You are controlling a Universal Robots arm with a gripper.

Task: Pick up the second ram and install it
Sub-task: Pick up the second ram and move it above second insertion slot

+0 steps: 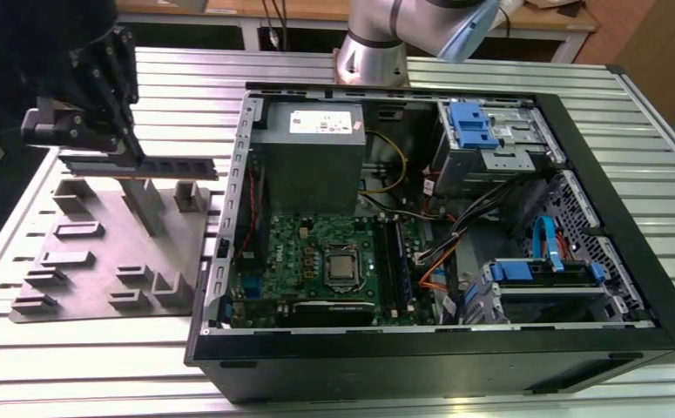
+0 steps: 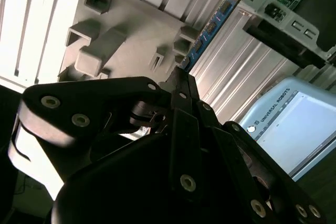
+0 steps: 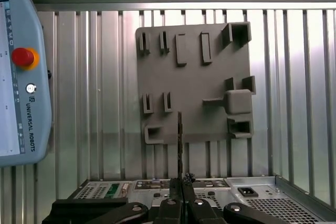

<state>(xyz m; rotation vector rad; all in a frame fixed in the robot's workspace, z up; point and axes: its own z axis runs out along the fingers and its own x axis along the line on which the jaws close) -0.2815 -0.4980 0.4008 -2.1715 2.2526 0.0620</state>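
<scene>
Upper left of the exterior view: claw (image 1: 128, 155) clamped shut on the second ram (image 1: 169, 167), stick held level over the grey holder tray (image 1: 82, 261) on the slatted metal surface (image 1: 35, 366). Open computer case (image 1: 616, 287) fills centre to right.

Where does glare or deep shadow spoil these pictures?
In the second wrist view the ribbed table burns out white, while the gripper is a dark mass; in the first wrist view a bright band crosses that table; the exterior view shows strong glare on the table around the tray.
</scene>
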